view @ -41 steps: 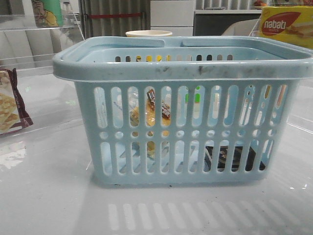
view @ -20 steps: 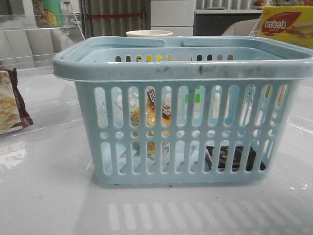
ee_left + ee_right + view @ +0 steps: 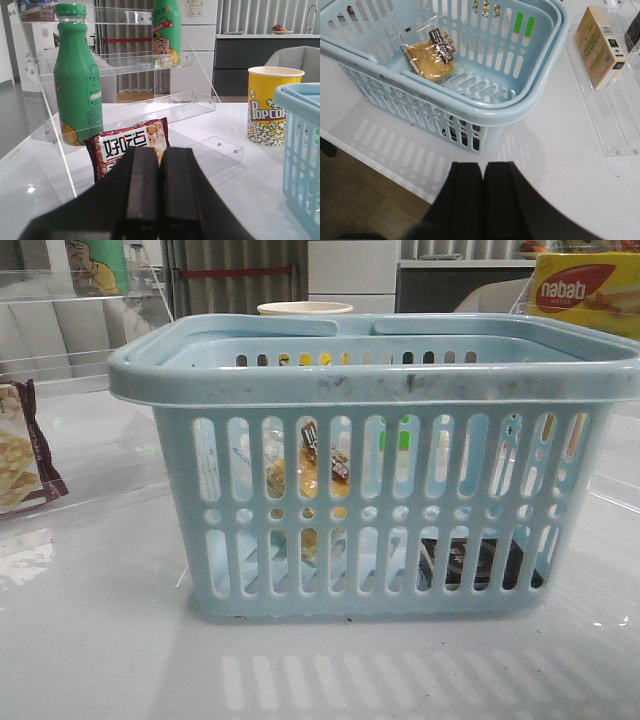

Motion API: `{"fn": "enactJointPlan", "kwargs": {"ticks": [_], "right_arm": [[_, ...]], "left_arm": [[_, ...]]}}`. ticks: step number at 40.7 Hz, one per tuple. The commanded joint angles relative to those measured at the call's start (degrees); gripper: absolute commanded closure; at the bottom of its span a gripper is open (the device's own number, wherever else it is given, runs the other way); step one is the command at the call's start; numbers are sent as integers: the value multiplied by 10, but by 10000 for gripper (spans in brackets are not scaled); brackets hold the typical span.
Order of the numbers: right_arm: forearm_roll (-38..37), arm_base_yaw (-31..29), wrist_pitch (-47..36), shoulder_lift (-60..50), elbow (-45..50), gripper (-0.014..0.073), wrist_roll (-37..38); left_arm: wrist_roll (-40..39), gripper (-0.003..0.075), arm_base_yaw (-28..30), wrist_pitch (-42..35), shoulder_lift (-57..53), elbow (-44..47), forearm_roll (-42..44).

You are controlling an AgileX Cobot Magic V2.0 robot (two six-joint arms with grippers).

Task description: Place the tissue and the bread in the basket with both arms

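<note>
The light-blue basket [image 3: 375, 380] stands in the middle of the table. The bread [image 3: 310, 465], a clear packet with a dark brown label, shows through its slots and lies inside on the basket floor in the right wrist view [image 3: 430, 57]. The black tissue [image 3: 480, 562] lies low inside the basket at its right end; in the right wrist view it is only a dark shape behind the slots [image 3: 462, 136]. My left gripper [image 3: 160, 156] is shut and empty, off to the basket's left. My right gripper [image 3: 482, 170] is shut and empty, outside the basket [image 3: 530, 100]. Neither gripper shows in the front view.
A maroon-edged cracker packet [image 3: 131, 142] leans at a clear acrylic shelf [image 3: 150, 62] holding a green bottle [image 3: 77, 80]. A yellow popcorn cup [image 3: 270, 112] stands beside the basket's rim [image 3: 302, 105]. A yellow box [image 3: 597, 47] lies on an acrylic tray. The table's edge [image 3: 380, 165] is near my right gripper.
</note>
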Motion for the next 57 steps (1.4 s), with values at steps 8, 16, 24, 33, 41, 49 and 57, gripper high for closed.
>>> {"fn": "enactJointPlan", "kwargs": {"ticks": [8,16,24,33,41,49,57], "right_arm": [[-13,-22,-51,-15,2,496,-3],[-53,-132,-168,-80,104,496,-3],[-56,-233,-334,-181,242,496,-3],[-53,-278,-423,-271,370,496,-3],[-32,-281,-481,-323,453,496,-2],[-24,-281,-506,-329,468,496,-2],[-6,-281,-547,-329,468,496,-2]], "left_arm": [[0,630,-4,-52,-11,-1,-1],[0,630,-4,-52,-11,-1,-1],[0,630,-4,-52,-11,-1,-1],[0,630,-4,-52,-11,-1,-1],[0,630,-4,-52,-11,-1,-1],[0,630,-4,-52,-10,-1,-1],[0,630,-4,-52,-10,-1,-1]]}}
